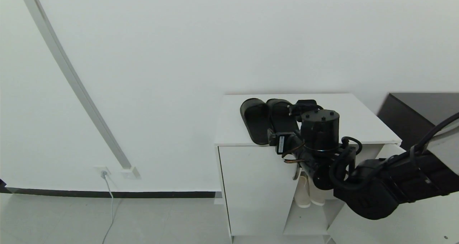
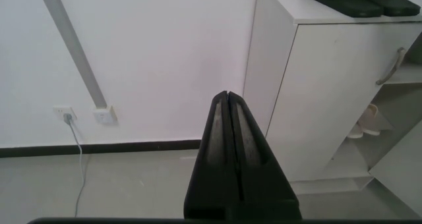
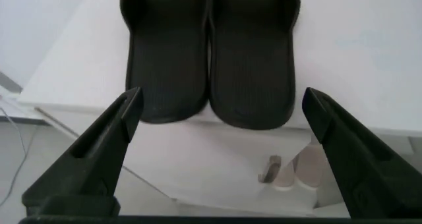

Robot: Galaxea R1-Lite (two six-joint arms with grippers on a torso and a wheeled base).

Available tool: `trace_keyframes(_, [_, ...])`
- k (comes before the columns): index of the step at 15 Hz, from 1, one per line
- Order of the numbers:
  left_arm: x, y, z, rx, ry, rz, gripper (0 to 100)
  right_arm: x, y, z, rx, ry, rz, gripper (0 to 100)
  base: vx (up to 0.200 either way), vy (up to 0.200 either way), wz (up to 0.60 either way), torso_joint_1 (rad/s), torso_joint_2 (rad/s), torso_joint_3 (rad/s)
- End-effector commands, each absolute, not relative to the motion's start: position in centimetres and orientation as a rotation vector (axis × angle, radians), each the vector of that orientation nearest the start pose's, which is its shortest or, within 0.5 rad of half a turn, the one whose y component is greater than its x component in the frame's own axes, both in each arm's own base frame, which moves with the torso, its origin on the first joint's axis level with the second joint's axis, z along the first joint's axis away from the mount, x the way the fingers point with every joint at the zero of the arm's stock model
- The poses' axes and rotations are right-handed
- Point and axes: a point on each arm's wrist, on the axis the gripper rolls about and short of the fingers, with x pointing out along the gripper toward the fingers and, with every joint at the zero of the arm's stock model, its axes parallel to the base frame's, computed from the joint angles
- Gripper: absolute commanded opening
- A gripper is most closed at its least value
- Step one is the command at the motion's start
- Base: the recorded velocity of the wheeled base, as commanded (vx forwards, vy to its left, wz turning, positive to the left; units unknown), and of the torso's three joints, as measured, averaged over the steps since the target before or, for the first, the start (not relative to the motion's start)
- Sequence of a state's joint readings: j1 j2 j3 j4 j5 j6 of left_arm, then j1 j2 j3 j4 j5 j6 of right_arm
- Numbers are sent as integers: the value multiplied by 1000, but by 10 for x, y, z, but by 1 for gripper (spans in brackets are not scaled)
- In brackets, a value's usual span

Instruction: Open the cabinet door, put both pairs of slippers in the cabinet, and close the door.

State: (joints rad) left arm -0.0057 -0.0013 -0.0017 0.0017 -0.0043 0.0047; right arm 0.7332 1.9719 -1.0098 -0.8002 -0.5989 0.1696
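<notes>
1. Atop the white cabinet [image 1: 358, 125], black slippers [image 1: 267, 124] lie side by side, one partly hidden by the right arm.
2. Right gripper [image 3: 221, 102]: spread wide before their near ends, empty.
3. Left gripper [image 2: 227, 95]: clenched, empty.
4. White slippers [image 1: 308, 192] stand inside, half hidden.

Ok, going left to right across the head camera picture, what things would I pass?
wall socket → black slippers on the cabinet top → white slippers inside the cabinet → dark table
</notes>
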Motion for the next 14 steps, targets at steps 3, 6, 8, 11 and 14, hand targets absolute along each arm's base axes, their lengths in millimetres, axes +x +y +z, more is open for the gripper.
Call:
trace_keyframes(3, [-23,0,76,5,0,-11,0,293,243,150,57,153,114,100,200,0,0,-10,-4,4])
trace_keyframes(6, [-23,0,76,5,0,-11,0,293,245,150,59,152,125,100,200,0,0,14,9,4])
trace_keyframes(8, [-23,0,76,3,0,-11,0,294,247,144,57,160,130,100,200,0,0,0,5,0])
trace_keyframes(11, [-23,0,76,3,0,-9,0,298,254,128,45,156,149,100,0,0,0,0,0,0])
trace_keyframes(14, [-23,0,76,2,0,-9,0,309,260,124,35,154,179,100,0,0,0,0,0,0])
